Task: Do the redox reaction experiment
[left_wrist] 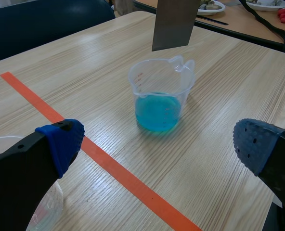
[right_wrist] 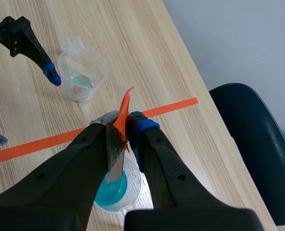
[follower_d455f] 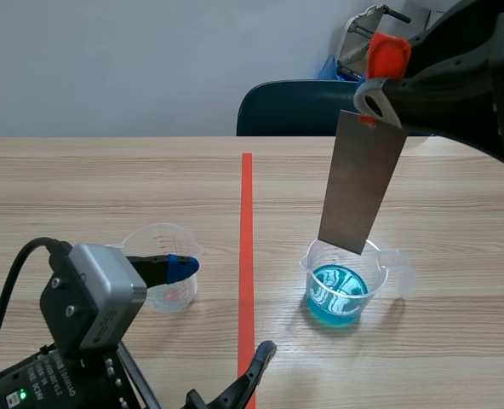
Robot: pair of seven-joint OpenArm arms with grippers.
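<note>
A clear beaker of blue liquid [follower_d455f: 337, 285] stands right of the tape line. A grey metal strip [follower_d455f: 361, 183] hangs upright over it, its lower edge about level with the rim and clear of the liquid. My right gripper [follower_d455f: 380, 85] is raised and shut on the strip's top, where an orange tab [right_wrist: 123, 113] sticks out between the fingers [right_wrist: 142, 126]. In the left wrist view the strip [left_wrist: 174, 24] hangs above the beaker [left_wrist: 159, 96]. My left gripper [left_wrist: 157, 144] is low and open, one pad [follower_d455f: 184, 266] at a second clear beaker [follower_d455f: 163, 264] holding a little clear liquid.
The orange tape line [follower_d455f: 247, 256] runs down the middle of the table. A dark blue chair [follower_d455f: 294, 106] stands behind the table's far edge. Another table [left_wrist: 258, 29] with dishes shows beyond in the left wrist view.
</note>
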